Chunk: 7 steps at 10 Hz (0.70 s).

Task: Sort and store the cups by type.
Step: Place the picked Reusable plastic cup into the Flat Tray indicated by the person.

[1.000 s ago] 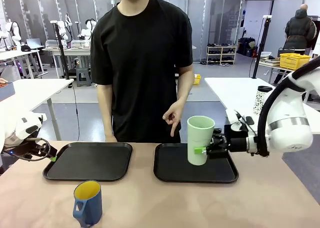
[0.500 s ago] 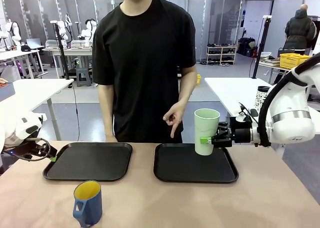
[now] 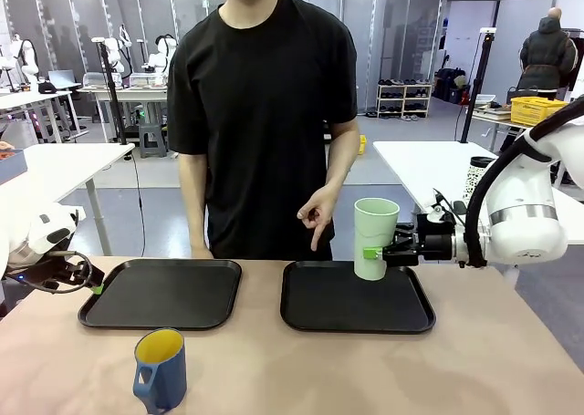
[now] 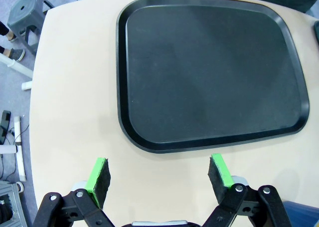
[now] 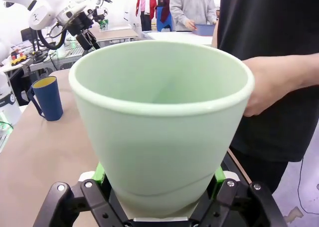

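Observation:
The pale mint-green tumbler (image 3: 375, 235) hangs upright over the far right part of the right black tray (image 3: 328, 316). My right gripper (image 3: 376, 253) is shut on its lower wall from the right. In the right wrist view the tumbler (image 5: 159, 122) sits between the green pads (image 5: 99, 171) of the right gripper (image 5: 158, 179). The blue mug (image 3: 161, 369) with a yellow inside stands on the table in front of the left tray (image 3: 160, 294); it is also seen as the blue mug (image 5: 47, 98). My left gripper (image 3: 89, 283) waits open at the table's left edge, and the left gripper (image 4: 159, 173) holds nothing.
A person stands at the far side; one hand (image 3: 317, 216) points down at the right tray's back edge, close to the tumbler. The left tray (image 4: 209, 72) lies just ahead of my left fingers. A white speckled tumbler (image 3: 476, 180) stands on a table behind.
My right gripper has carried the mint tumbler a little to the right and toward the far edge of the right tray. The left arm and the mug have not moved.

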Available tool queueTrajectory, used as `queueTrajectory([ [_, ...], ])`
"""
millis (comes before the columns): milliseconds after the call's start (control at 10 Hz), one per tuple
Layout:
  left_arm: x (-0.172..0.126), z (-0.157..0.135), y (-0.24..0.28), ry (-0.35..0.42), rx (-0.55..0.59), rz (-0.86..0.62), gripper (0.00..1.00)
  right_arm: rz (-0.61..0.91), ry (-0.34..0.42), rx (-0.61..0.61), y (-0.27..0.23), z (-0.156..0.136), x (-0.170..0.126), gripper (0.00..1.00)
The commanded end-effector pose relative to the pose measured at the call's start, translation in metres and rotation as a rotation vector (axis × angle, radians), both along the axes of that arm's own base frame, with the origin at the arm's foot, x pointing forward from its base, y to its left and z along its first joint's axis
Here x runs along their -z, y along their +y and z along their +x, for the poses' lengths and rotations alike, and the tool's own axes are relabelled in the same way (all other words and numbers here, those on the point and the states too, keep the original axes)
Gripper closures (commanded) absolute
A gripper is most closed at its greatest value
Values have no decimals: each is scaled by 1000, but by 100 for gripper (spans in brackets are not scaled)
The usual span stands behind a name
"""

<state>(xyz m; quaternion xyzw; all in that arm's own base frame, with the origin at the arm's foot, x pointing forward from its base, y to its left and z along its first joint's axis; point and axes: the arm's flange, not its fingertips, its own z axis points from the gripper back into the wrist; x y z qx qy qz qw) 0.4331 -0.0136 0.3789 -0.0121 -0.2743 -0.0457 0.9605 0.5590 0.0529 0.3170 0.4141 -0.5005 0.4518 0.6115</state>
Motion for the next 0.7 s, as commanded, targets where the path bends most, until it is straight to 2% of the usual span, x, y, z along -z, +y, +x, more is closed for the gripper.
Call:
queueTrajectory([
  [0, 0, 0, 1, -2, -3, -1, 0, -22, 1, 78, 9, 11, 11, 15],
  [600, 0, 0, 1, -2, -3, -1, 0, 36, -41, 197, 30, 26, 70, 15],
])
